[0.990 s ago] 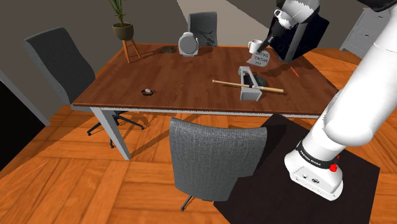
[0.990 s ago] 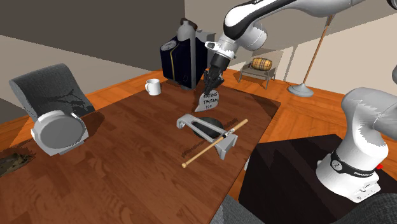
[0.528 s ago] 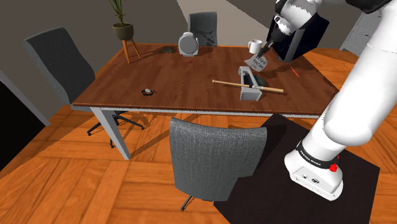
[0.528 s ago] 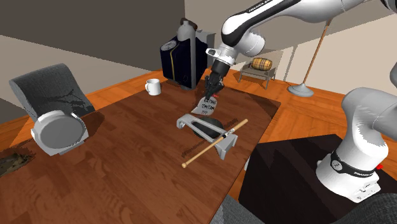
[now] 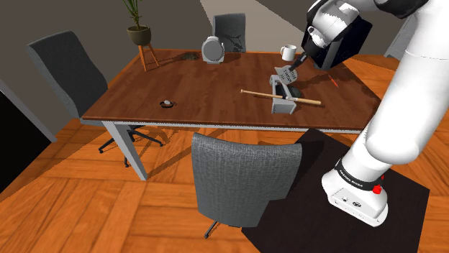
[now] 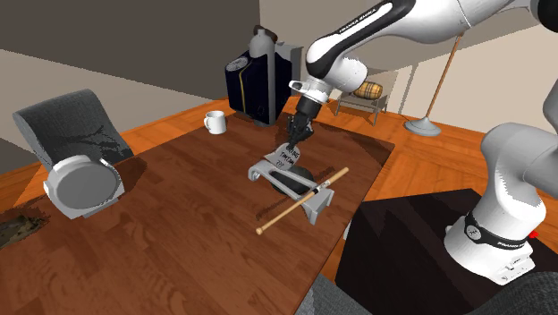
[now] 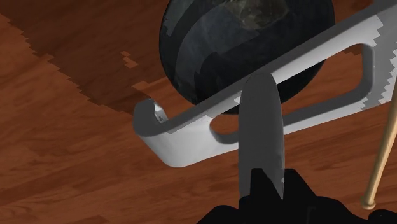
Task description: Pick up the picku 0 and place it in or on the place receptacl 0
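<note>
Since half a second ago the gripper [image 6: 296, 136] has come down and toward the near side of the table [image 5: 194, 90], bringing the lettered plate [image 6: 286, 157] from above the bare wood to the far end of the grey rack [image 6: 315, 208].

The white arm [image 5: 403, 108] rises from its stand at the shoulder view's lower right and bends over the table's right end. A grey chair [image 5: 245, 172] stands at the near edge of the table. At the far right corner stands a dark container [image 6: 258, 85]. The rack lies lengthwise, near to far, on the right part of the table. A wooden bat [image 6: 295, 204] rests across it, and a dark round object [image 7: 245, 44] lies under its grey bar.

The gripper is closed on the upper edge of the plate, which hangs tilted below it. In the wrist view the plate shows edge-on between the black fingers [image 7: 296, 194], with its lower tip in front of the rack's bar. Whether the plate touches the rack cannot be told. A white mug [image 5: 288, 52] stands beyond the rack, near the container, apart from both plate and gripper.
</note>
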